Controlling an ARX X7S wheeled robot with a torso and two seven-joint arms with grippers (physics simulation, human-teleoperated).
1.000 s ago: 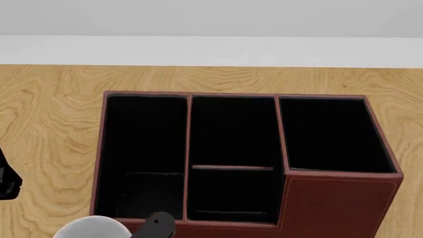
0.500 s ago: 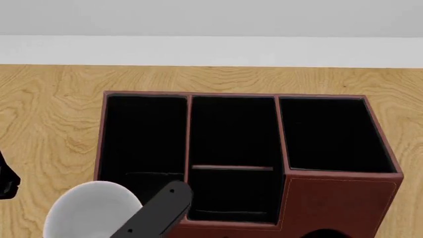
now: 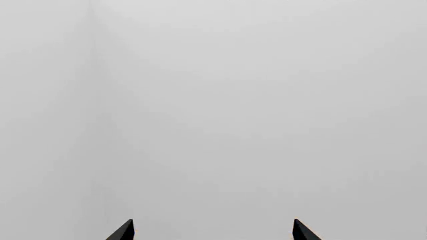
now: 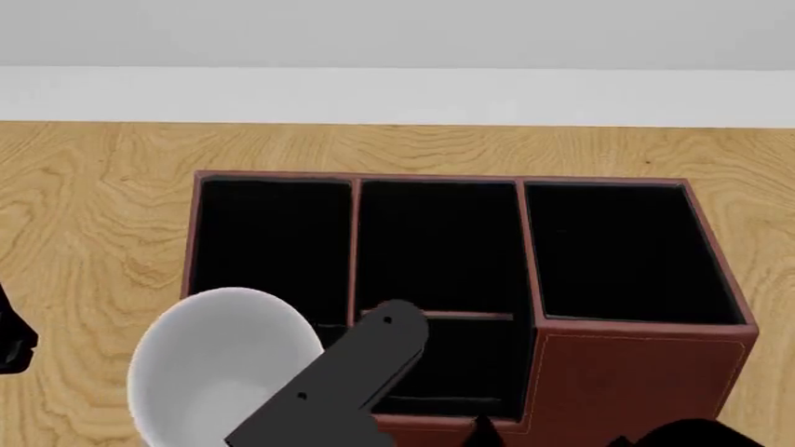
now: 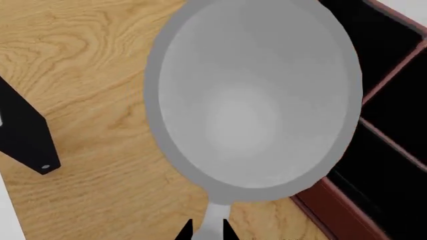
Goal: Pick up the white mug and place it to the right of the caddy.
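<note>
The white mug (image 4: 218, 363) hangs in the air over the front left corner of the caddy (image 4: 634, 372), open side up. My right gripper (image 5: 207, 231) is shut on the mug's handle; the mug (image 5: 253, 95) fills the right wrist view, with the caddy's red-brown rim (image 5: 333, 205) beside it. My right arm (image 4: 354, 368) reaches in from the near edge and covers part of the caddy's middle compartment. My left gripper (image 3: 212, 231) is open and empty, facing a blank grey surface. The caddy's taller section is on the right.
The caddy stands on a wooden table (image 4: 87, 214) with a pale wall behind. A black part of my left arm (image 4: 10, 340) shows at the left edge, and also in the right wrist view (image 5: 27, 135). Bare wood lies left and right of the caddy.
The white mug has risen and moved rightward toward the caddy, held by my right gripper; it now overlaps the caddy's front left compartment. More of my right arm shows.
</note>
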